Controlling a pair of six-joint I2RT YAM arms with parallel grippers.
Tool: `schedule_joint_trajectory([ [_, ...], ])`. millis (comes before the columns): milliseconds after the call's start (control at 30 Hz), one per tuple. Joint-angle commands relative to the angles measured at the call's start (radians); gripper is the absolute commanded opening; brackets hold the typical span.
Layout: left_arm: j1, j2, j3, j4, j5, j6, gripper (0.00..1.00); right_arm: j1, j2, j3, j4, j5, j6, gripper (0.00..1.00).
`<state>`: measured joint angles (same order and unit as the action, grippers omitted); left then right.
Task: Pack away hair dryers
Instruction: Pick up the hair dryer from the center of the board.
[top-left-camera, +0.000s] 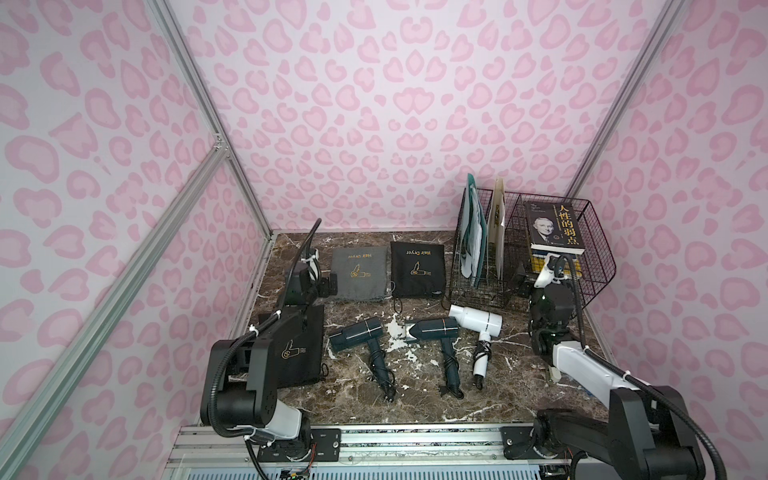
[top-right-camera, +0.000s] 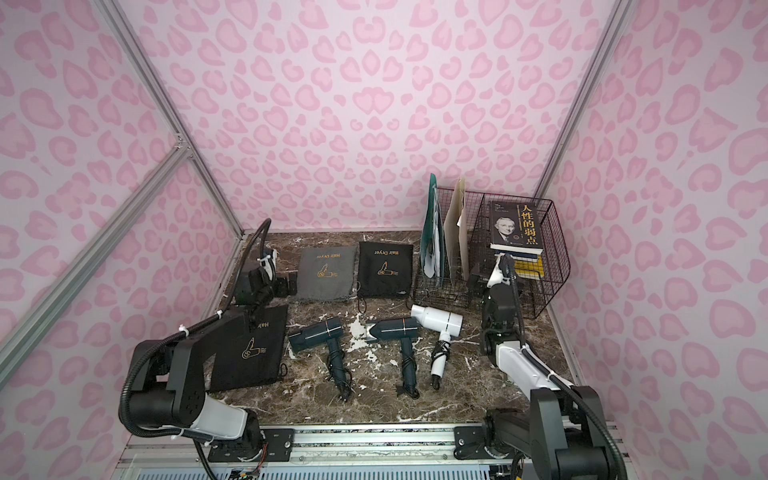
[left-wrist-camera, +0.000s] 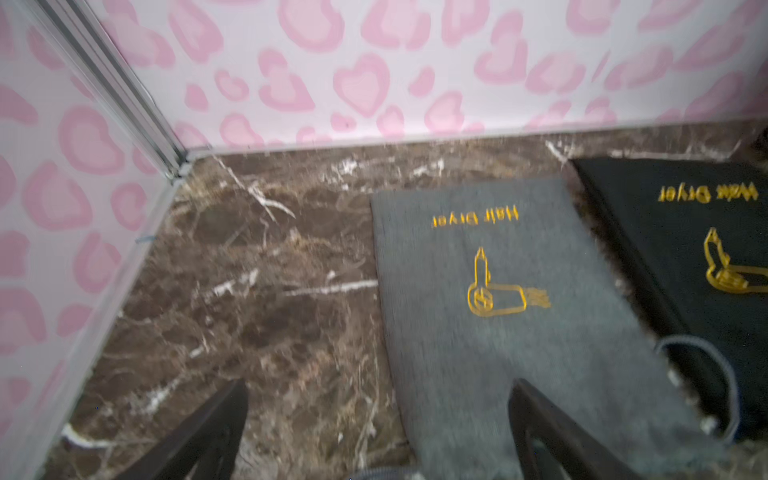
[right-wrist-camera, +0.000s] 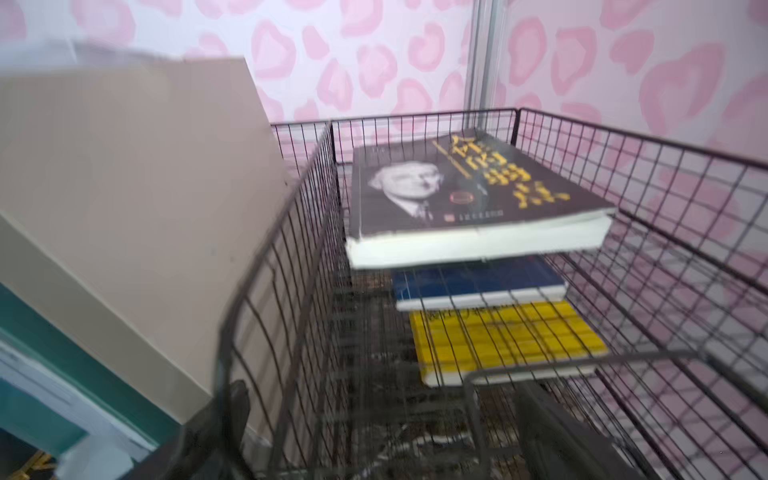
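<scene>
- 3 hair dryers lie in a row on marble table (top-left-camera: 515, 374), none held: left teal dryer (top-left-camera: 359, 332), mid teal dryer (top-left-camera: 434, 330), white dryer (top-left-camera: 478, 322) nearest basket
- L gripper (left-wrist-camera: 380, 432): released, jaws wide, empty, straddling grey pouch (left-wrist-camera: 498, 291) edge
- R gripper (right-wrist-camera: 390, 432): released, jaws wide, empty, at wire basket (top-left-camera: 598, 266) w/ books (top-left-camera: 550, 226)

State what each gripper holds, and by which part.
Nothing is held: the left gripper stands open at the grey pouch's edge, the right gripper open by the wire basket.
</scene>
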<state>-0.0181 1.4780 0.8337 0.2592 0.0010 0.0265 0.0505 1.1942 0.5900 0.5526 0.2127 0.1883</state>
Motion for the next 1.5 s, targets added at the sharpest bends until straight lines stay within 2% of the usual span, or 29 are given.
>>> schedule_joint_trajectory([
  [0, -0.004, -0.056, 0.067, -0.315, -0.036, -0.03, 1.0, 0.003, 0.0, 0.152, -0.5, -0.014, 0.234, 1.0],
  [67, -0.013, -0.089, 0.139, -0.468, -0.042, -0.023, 1.0, 0.035, -0.009, 0.209, -0.612, -0.04, 0.263, 1.0],
  [167, -0.024, -0.096, 0.301, -0.764, -0.05, 0.014, 1.0, 0.166, -0.089, 0.198, -0.645, -0.026, 0.271, 1.0],
  [267, -0.026, -0.115, 0.419, -0.95, -0.088, 0.048, 0.99, 0.344, -0.111, 0.225, -0.716, -0.003, 0.336, 1.0],
  [367, -0.026, -0.187, 0.47, -1.026, -0.079, 0.052, 0.99, 0.57, -0.062, 0.319, -0.848, 0.105, 0.401, 1.0],
  [400, -0.026, -0.215, 0.482, -1.047, -0.058, 0.06, 0.99, 0.636, -0.037, 0.347, -0.876, 0.107, 0.418, 1.0],
  [500, -0.026, -0.267, 0.542, -1.13, 0.003, 0.084, 0.99, 0.772, 0.074, 0.438, -0.918, -0.023, 0.469, 0.99],
  [567, -0.026, -0.266, 0.609, -1.228, 0.034, 0.104, 0.99, 0.857, 0.17, 0.502, -0.932, -0.101, 0.48, 0.93],
  [600, -0.026, -0.262, 0.65, -1.282, 0.067, 0.117, 0.99, 0.901, 0.228, 0.543, -0.949, -0.128, 0.485, 0.93],
  [700, -0.026, -0.268, 0.685, -1.353, 0.135, 0.114, 0.99, 1.004, 0.388, 0.67, -1.03, -0.137, 0.517, 0.92],
  [767, -0.026, -0.284, 0.679, -1.353, 0.152, 0.106, 0.99, 1.048, 0.487, 0.749, -1.077, -0.177, 0.522, 0.95],
  [867, -0.026, -0.308, 0.678, -1.351, 0.153, 0.106, 0.99, 1.1, 0.608, 0.869, -1.166, -0.153, 0.535, 0.96],
  [967, -0.026, -0.325, 0.676, -1.363, 0.174, 0.115, 0.99, 1.102, 0.666, 0.868, -1.152, -0.229, 0.561, 0.92],
  [1000, -0.026, -0.33, 0.674, -1.369, 0.185, 0.117, 0.99, 1.102, 0.688, 0.874, -1.149, -0.256, 0.56, 0.86],
  [1100, -0.026, -0.341, 0.67, -1.377, 0.219, 0.127, 0.99, 1.104, 0.741, 0.899, -1.172, -0.272, 0.57, 0.8],
  [1467, -0.027, -0.314, 0.656, -1.387, 0.244, 0.155, 0.99, 1.098, 0.836, 0.884, -1.164, -0.299, 0.598, 0.78],
])
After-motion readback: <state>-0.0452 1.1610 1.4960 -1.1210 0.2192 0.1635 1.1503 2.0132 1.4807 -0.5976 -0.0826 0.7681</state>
